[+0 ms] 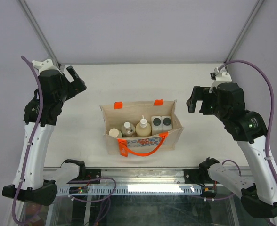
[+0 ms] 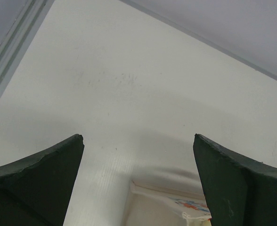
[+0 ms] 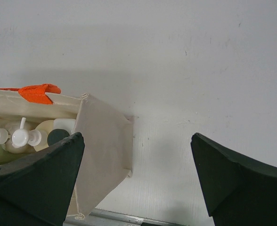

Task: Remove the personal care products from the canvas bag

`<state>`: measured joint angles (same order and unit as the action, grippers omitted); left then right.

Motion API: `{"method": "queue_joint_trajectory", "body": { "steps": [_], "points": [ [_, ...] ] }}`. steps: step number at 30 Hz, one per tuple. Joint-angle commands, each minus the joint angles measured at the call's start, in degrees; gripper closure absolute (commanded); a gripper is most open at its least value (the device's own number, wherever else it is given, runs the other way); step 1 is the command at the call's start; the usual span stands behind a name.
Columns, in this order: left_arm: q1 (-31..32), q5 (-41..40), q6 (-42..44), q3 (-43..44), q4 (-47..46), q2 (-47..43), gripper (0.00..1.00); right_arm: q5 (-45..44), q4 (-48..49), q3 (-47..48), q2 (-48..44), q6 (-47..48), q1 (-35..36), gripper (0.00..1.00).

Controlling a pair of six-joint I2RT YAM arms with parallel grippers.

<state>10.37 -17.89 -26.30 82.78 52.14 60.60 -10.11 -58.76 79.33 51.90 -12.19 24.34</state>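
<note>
In the canvas bag (image 1: 175,134), five bottles (image 1: 143,128), labels illegible

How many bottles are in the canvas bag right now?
5, in a row: round-capped bottle leftmost, silver bottle, nozzle bottle, two square bottles rightmost; others may hide below.

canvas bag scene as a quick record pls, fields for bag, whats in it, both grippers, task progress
bag: canvas bag upright on the table, mouth open, orange handle flopped over the near side
contents: five bottles standing in a row inside
left gripper: open, empty, left of the bag
right gripper: open, empty, right of the bag
progress: no bottle out yet
</note>
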Motion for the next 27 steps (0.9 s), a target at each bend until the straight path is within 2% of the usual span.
{"method": "queue_joint_trajectory", "body": {
  "steps": [1, 5, 10, 13, 16, 19, 23, 27],
  "points": [
    [-3.4, 8.8, -3.1, -2.8, -5.0, -4.5, 0.01, 4.3, 0.7, -0.3, -1.8, -4.9, -1.8, 0.01],
    [-5.3, 18.7, -4.9, -5.5, -8.5, -5.8, 0.01, 9.0, 1.1, -0.4, -1.4, -5.9, -2.7, 0.01],
    [-6.4, 34.3, -8.8, -9.5, -14.6, -5.2, 0.01, 19.2, 1.2, 1.4, 0.9, -5.5, -3.3, 0.01],
    [-6.0, 39.8, -11.5, -12.0, -16.8, -4.6, 0.01, 25.8, 1.4, 3.1, 3.3, -5.7, -3.4, 0.0],
    [-3.9, 42.1, -13.9, -14.7, -18.0, -4.4, 0.01, 33.5, 3.0, 3.7, 5.5, -8.3, -3.3, 0.0],
    [2.1, 41.0, -16.0, -16.9, -18.9, -4.5, 0.01, 40.0, 6.6, 3.0, 6.8, -12.0, -1.9, 0.0],
    [9.9, 38.4, -18.7, -18.3, -19.5, -5.0, 0.01, 43.6, 10.1, 1.8, 8.1, -16.0, 2.2, 0.0],
    [12.4, 38.4, -19.8, -18.6, -19.3, -7.3, 0.01, 44.3, 11.2, 0.6, 8.5, -17.4, 6.5, 0.01]
  ]
}}
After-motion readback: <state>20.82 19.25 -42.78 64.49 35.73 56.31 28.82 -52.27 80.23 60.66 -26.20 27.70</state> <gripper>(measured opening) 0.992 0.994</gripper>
